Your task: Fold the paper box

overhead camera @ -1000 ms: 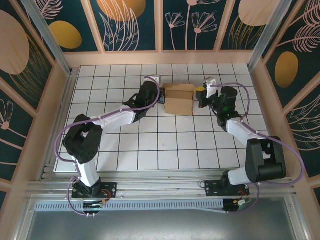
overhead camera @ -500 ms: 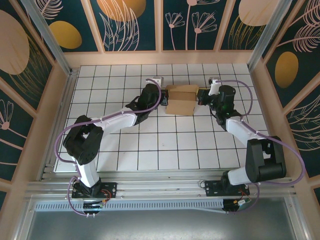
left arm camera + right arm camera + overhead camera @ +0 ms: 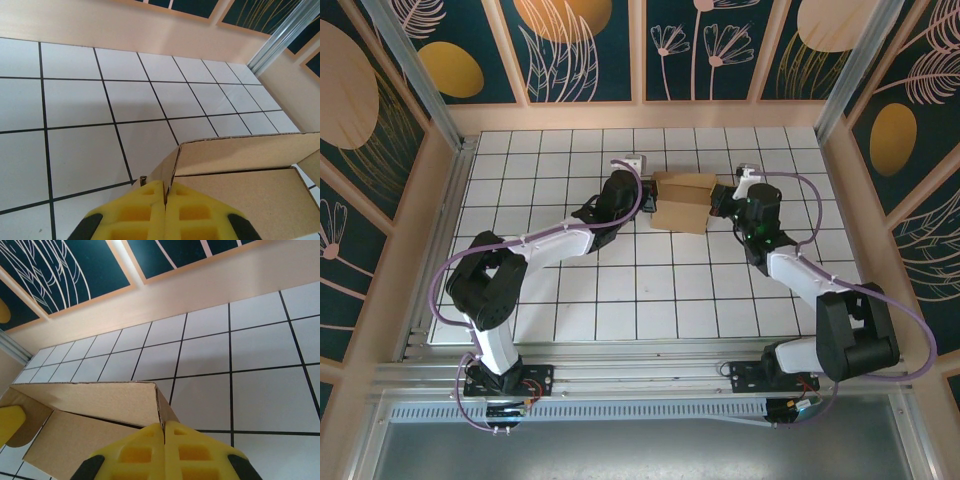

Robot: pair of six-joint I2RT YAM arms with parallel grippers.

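The paper box is brown cardboard, partly folded, with its walls raised, and sits at the back middle of the gridded table. My left gripper is shut on the box's left wall. In the left wrist view its yellow fingertips pinch the thin cardboard edge, and the box spreads to the right. My right gripper is shut on the right wall. In the right wrist view the gripper clamps that wall, the box lies to the left, and a yellow finger of the other gripper shows at the far side.
A white table with a black grid lies all around the box. Low wooden walls ring the table, close behind the box. A metal post stands at the back right corner in the left wrist view.
My right wrist has turned almost in place, still gripping the box's right wall. The box has turned very slightly. The left arm has hardly moved.
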